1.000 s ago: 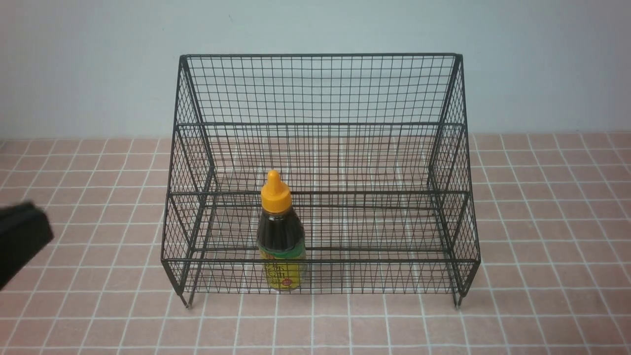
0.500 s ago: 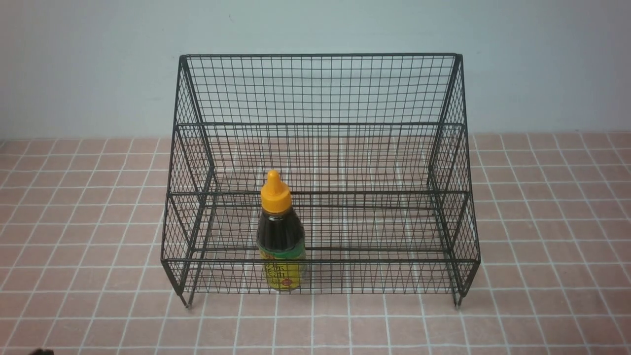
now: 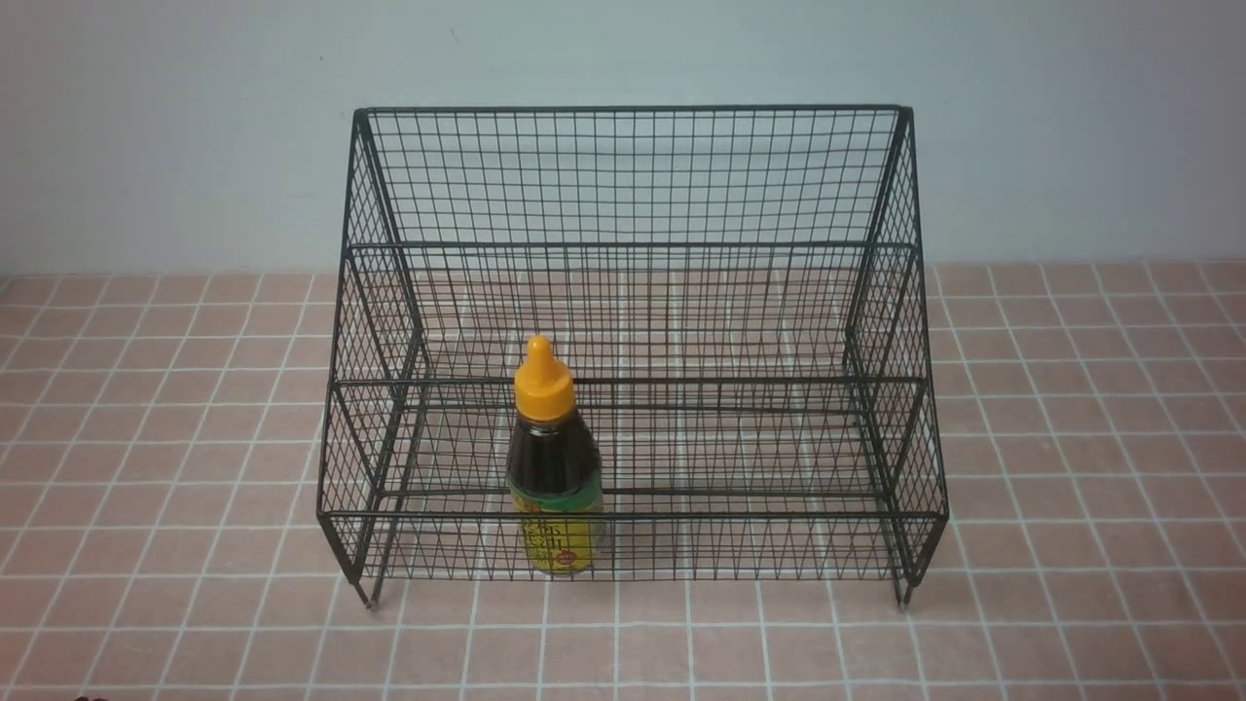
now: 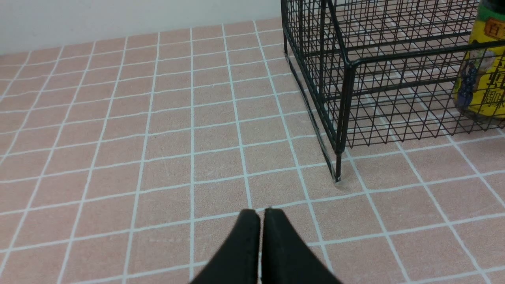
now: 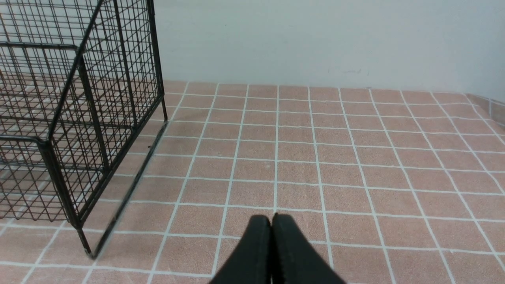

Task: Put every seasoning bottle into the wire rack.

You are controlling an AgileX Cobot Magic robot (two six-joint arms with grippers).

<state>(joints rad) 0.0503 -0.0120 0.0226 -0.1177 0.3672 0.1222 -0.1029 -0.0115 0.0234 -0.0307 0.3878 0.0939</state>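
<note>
The seasoning bottle, dark liquid under an orange-yellow cap with a yellow label, stands upright on the lowest front tier of the black wire rack, left of centre. Its label also shows through the mesh in the left wrist view, beyond the rack's corner leg. My left gripper is shut and empty above bare tiles, well short of that corner. My right gripper is likewise shut and empty over tiles beside the rack's other end. Neither gripper appears in the front view.
Pink tiled tabletop stretches around the rack on both sides and in front. A pale wall rises directly behind the rack. The rack rests on short legs.
The left arm, seen at the left edge a second ago, has withdrawn out of the front view. Bottle and rack have stayed put.
</note>
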